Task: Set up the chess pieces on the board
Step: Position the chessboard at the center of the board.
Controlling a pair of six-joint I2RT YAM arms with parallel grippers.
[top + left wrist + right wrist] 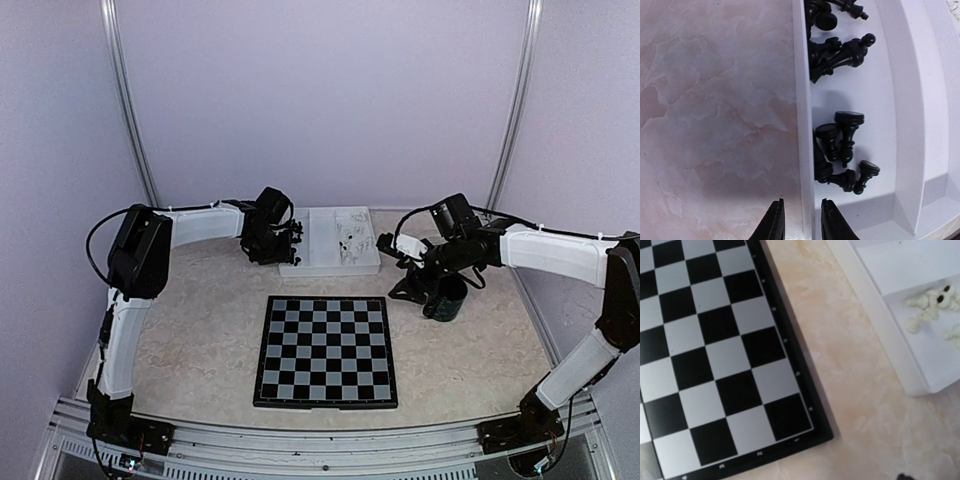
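The board (325,350) lies flat in the middle of the bench (200,340), closer to its near edge. The white tray (322,240) stands behind it, towards the far edge. The chess pieces (350,240) are all in the tray. The black pieces (840,145) lie on their sides in the compartment along its left wall, and the white pieces (930,307) lie in a compartment in its right part. The left fingers (774,222) are over the left wall of the tray, one on each side of it, with a narrow gap between them, and they grasp nothing. The right fingers (398,278) are just beside the right end of the tray; they are spread wide and I see nothing between them. A dark cup (445,298) stands on the bench to the right of the board, near the right arm.
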